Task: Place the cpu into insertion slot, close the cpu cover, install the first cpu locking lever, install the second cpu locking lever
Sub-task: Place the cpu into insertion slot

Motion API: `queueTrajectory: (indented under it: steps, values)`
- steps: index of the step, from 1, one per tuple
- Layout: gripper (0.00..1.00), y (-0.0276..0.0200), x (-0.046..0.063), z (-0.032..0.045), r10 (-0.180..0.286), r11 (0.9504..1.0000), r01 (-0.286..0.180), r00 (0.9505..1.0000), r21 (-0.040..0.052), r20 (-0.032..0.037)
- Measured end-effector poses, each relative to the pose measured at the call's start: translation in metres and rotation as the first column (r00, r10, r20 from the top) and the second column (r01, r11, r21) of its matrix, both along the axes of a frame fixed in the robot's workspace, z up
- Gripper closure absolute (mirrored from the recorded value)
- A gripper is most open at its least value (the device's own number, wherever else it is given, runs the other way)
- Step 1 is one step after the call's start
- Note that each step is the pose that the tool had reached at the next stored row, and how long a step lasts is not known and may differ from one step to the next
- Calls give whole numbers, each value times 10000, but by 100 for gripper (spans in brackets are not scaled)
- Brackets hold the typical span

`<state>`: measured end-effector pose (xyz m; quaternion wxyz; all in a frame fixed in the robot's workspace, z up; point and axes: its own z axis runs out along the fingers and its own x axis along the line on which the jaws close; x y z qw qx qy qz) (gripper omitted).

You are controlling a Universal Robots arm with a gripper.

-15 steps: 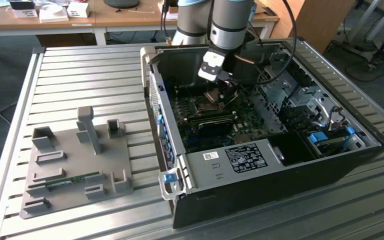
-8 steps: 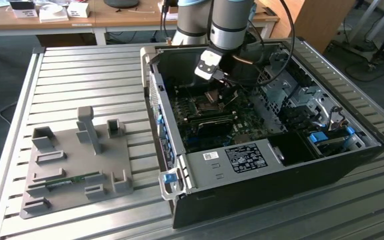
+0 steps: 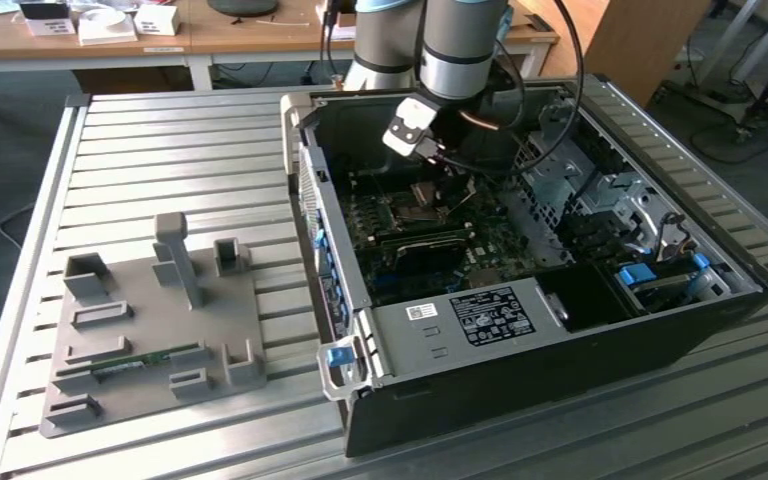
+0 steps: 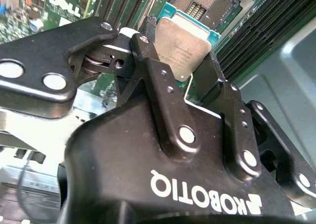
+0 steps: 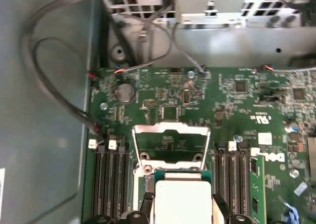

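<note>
The black two-finger gripper [image 4: 178,66] grips the small square silver-topped cpu [image 4: 180,41] near the dark square insertion slot [image 4: 205,4]; the thin silvery cpu cover [image 5: 170,145] stands open; every step looks undone.

Arm [image 3: 458,50] pointing down, fingers [image 4: 168,100] clamped on cpu [image 4: 180,48]

The socket [image 4: 205,1] lies bare and open from above, its cover [image 5: 170,145] swung up at one edge. The gripper [image 4: 180,53], pinching the chip [image 4: 182,36], hangs near the socket. Memory slots [image 5: 111,179] flank the socket. Grey cables [image 5: 59,85] loop well apart from it, by the case wall [image 3: 315,210].
</note>
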<state>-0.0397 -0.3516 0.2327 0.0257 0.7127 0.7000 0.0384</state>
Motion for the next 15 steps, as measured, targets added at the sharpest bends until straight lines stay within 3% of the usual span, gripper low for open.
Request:
queueTrajectory:
  steps: [2, 6, 7, 9, 10, 15]
  values:
    - [46, -1, 0, 0, -219, 9998, 219, 9998, -1, -1]
    - [46, 0, 0, -1, -227, 9997, 227, 9997, -1, -12]
    - [46, 1, 0, -3, -227, 9997, 227, 9997, 0, -92]
    - [46, 0, 1, -5, -227, 9997, 227, 9991, -9, -361]
    - [46, 0, 1, -5, -225, 9997, 225, 9988, -12, -441]
    - [46, 0, 1, -5, -224, 9997, 224, 9988, -5, -442]
